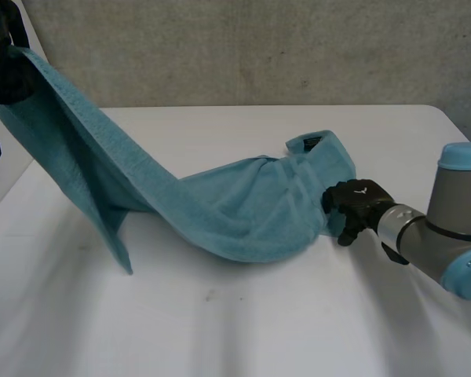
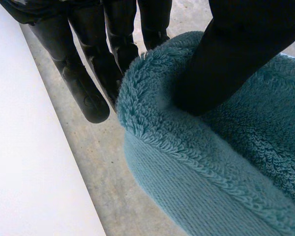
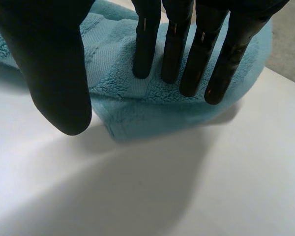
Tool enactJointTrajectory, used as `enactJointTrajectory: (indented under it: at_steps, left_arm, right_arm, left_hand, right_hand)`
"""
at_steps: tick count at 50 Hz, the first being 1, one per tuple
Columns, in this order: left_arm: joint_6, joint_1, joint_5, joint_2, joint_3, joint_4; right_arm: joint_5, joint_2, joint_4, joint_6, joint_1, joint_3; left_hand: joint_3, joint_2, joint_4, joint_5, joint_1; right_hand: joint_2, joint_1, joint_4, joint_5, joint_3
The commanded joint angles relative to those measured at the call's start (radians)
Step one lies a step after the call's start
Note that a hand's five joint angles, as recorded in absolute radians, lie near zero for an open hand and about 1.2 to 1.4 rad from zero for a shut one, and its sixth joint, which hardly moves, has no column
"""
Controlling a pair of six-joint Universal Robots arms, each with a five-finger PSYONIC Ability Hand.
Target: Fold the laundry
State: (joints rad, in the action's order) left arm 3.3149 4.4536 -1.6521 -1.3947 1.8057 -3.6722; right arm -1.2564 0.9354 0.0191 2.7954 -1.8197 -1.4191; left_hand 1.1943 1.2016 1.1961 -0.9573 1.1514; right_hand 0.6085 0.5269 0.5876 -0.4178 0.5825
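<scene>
The towel [image 1: 235, 212] is a thick teal terry cloth with a flat woven band along its hem and a small dark label [image 1: 312, 142] at one end, and it is not folded yet: no edge has been brought onto another, so by my reading the job is at its start, with the cloth only being drawn out to length. It runs as one long, sagging strip: one end is lifted high off the bench [image 1: 259, 330] at the robot's left, the middle droops down to rest on the bench, and the far end lies bunched in loose pleats at the robot's right. The left robot hand [image 2: 226, 64] grips the raised end, its thumb pressed into the pile over the hem with the fingers [image 2: 83, 93] behind the cloth. The right robot hand [image 1: 357, 206] is at the bunched end, open, with its straight fingers [image 3: 174, 49] set down on the towel near the hem and its thumb [image 3: 54, 73] apart from the cloth, over bare bench. Left to do, I judge: spread it flat, smooth the pleats, then make every fold.
</scene>
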Motion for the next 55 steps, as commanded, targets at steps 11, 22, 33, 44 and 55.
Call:
enactJointTrajectory:
  at_steps: [11,22,33,44,55]
  left_arm:
    - [-0.002,0.003,0.0,-0.018,0.003,0.001]
    - [-0.002,0.003,0.0,-0.03,0.003,0.001]
    - [-0.002,0.001,0.0,-0.032,0.003,0.0]
    - [-0.002,-0.001,0.0,-0.032,0.003,0.001]
    - [-0.002,-0.001,0.002,-0.032,0.003,0.0]
  right_arm:
    - [-0.04,-0.115,-0.004,0.004,-0.035,0.137]
    - [-0.048,-0.147,-0.001,-0.002,-0.035,0.16]
    - [-0.046,-0.155,0.001,-0.004,-0.039,0.175]
    - [-0.046,-0.178,0.001,-0.004,-0.041,0.196]
    - [-0.046,-0.178,0.001,-0.004,-0.039,0.209]
  left_hand:
    - [0.202,0.195,0.2,-0.264,0.245]
    - [0.202,0.195,0.2,-0.264,0.245]
    - [0.202,0.195,0.2,-0.264,0.245]
    - [0.202,0.195,0.2,-0.264,0.245]
    - [0.202,0.195,0.2,-0.264,0.245]
  right_hand:
    - [0.061,0.142,0.082,-0.077,0.087]
    - [0.113,0.195,0.134,-0.13,0.14]
    - [0.175,0.257,0.196,-0.191,0.201]
    - [0.249,0.33,0.27,-0.265,0.275]
    - [0.269,0.351,0.29,-0.285,0.295]
